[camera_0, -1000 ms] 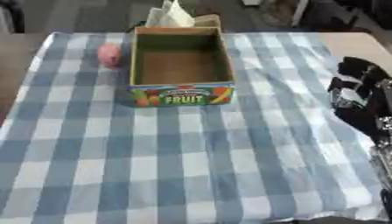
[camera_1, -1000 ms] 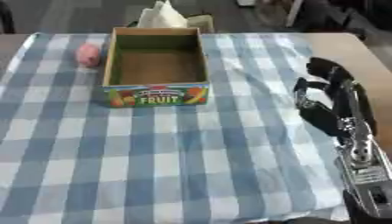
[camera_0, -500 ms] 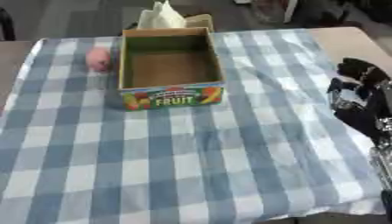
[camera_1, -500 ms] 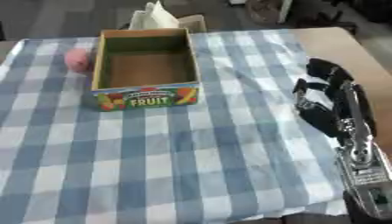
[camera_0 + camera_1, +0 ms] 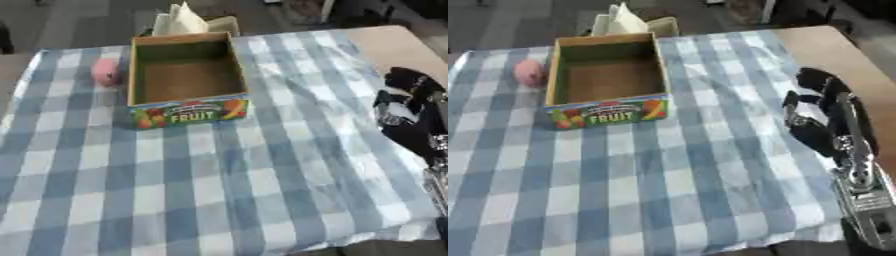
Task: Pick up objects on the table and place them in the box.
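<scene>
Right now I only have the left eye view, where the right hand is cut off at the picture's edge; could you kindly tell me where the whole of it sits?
Observer: The right eye view shows the whole right hand, by the right edge of the checked cloth and well apart from the fruit box.
Operator: Thank you. What lies behind it?
Observer: Its silver forearm runs down to the lower right corner.
Operator: And does the left hand show there?
Observer: No, neither view shows the left hand.
</scene>
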Robot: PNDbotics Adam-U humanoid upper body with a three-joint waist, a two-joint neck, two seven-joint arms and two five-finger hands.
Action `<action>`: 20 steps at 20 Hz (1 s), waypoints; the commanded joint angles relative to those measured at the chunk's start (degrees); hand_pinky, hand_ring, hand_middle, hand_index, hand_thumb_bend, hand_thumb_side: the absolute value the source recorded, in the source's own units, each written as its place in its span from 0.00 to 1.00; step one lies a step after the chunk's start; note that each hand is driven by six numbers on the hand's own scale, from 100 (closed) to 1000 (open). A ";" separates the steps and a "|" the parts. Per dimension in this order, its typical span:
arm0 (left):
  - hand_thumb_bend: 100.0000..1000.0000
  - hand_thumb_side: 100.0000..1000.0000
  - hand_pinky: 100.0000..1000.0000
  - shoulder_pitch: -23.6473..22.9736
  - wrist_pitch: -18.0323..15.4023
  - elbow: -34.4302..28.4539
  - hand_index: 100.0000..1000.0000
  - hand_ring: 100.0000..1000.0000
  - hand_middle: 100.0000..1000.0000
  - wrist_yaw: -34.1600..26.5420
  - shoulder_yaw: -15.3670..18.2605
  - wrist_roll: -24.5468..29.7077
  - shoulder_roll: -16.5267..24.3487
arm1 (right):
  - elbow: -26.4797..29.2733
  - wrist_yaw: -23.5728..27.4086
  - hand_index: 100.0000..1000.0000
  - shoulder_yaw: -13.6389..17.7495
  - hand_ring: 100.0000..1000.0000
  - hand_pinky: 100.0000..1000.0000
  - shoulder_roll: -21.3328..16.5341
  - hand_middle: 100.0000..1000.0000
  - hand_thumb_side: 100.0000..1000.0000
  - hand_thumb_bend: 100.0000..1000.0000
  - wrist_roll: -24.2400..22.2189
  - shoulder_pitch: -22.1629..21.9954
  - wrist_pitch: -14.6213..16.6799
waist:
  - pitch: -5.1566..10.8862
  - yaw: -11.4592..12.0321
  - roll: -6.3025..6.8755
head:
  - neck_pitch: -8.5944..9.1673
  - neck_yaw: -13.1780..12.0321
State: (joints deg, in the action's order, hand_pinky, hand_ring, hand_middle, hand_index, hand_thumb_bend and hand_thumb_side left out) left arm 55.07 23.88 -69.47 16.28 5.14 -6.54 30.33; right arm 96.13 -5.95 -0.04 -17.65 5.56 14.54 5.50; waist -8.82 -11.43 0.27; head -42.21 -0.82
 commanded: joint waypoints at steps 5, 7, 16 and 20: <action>0.39 0.45 0.64 4.42 3.48 10.24 0.74 0.65 0.61 6.94 -7.53 2.28 2.16 | 0.65 -0.13 0.79 -0.09 0.81 0.72 -1.70 0.71 0.00 0.00 -0.35 0.55 0.13 | 0.79 -0.59 0.22 | 0.58 -0.33; 0.40 0.44 0.64 4.83 2.37 13.17 0.75 0.65 0.62 8.74 -8.98 3.33 2.25 | 0.64 -0.10 0.79 -0.12 0.81 0.72 -1.70 0.71 0.00 0.00 -0.40 0.59 0.13 | 0.67 -0.73 0.24 | 0.67 -0.38; 0.50 0.40 0.62 6.15 -2.94 27.06 0.75 0.62 0.62 17.29 -11.24 6.31 1.23 | 0.65 0.06 0.78 -0.19 0.81 0.72 -1.53 0.71 0.00 0.00 -0.53 0.73 0.16 | -0.03 -1.33 0.18 | 1.07 -0.39; 0.56 0.37 0.61 6.77 -5.84 33.11 0.74 0.57 0.59 21.01 -11.78 5.52 0.70 | 0.68 0.12 0.78 -0.24 0.81 0.72 -1.37 0.71 0.00 0.00 -0.64 0.87 0.19 | -0.51 -1.65 0.14 | 1.22 -0.52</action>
State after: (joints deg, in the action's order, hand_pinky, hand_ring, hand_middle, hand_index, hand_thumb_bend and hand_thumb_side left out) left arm 60.26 19.00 -37.35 36.02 -6.42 -0.77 30.18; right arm 96.11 -5.95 -0.39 -17.95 5.07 14.63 5.51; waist -10.13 -13.07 0.55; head -41.67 -1.15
